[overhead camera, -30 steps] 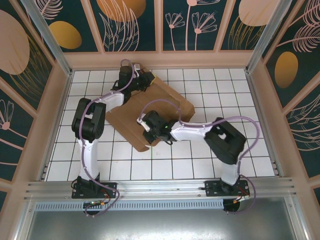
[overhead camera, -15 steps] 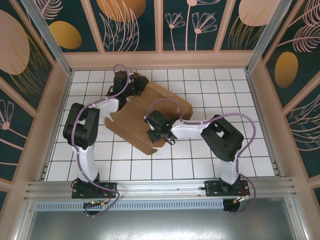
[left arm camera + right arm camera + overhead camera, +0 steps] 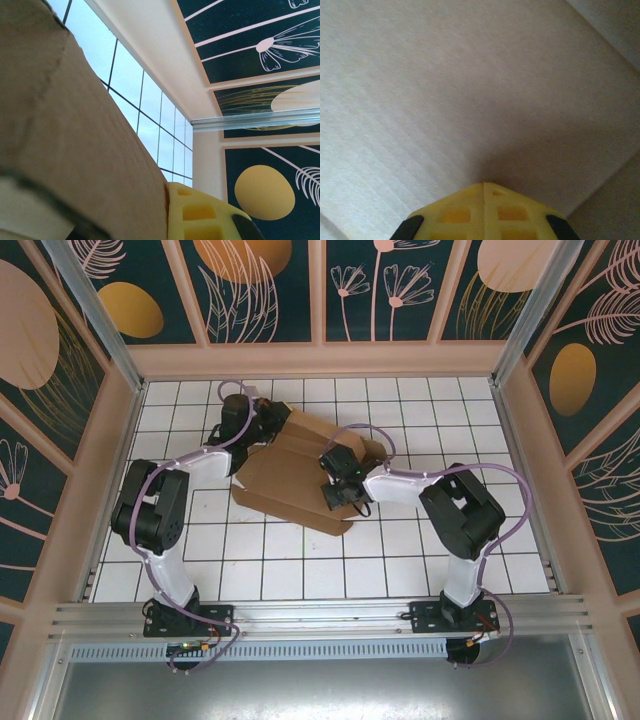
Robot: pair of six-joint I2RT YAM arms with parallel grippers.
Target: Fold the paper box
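One paper box (image 3: 285, 485) is lying on one desk (image 3: 400, 560). Two arms (image 3: 160, 515) (image 3: 455, 515) are reaching over it, and two end effectors are showing: the left end effector (image 3: 264, 421) and the right end effector (image 3: 484, 186).

The paper box (image 3: 280, 485) is plain brown cardboard, and the surface (image 3: 400, 540) is white tile ruled with dark grid lines. The wall panels (image 3: 265, 300) are dark teal, patterned with orange-gold ovals and pale pink line-drawn flowers and leaves, set in pale beige frames. The left arm (image 3: 165, 560) and right arm (image 3: 400, 485) are white and black with purple cables (image 3: 520, 508), and the left gripper (image 3: 175, 210) and right gripper (image 3: 484, 187) are yellow.
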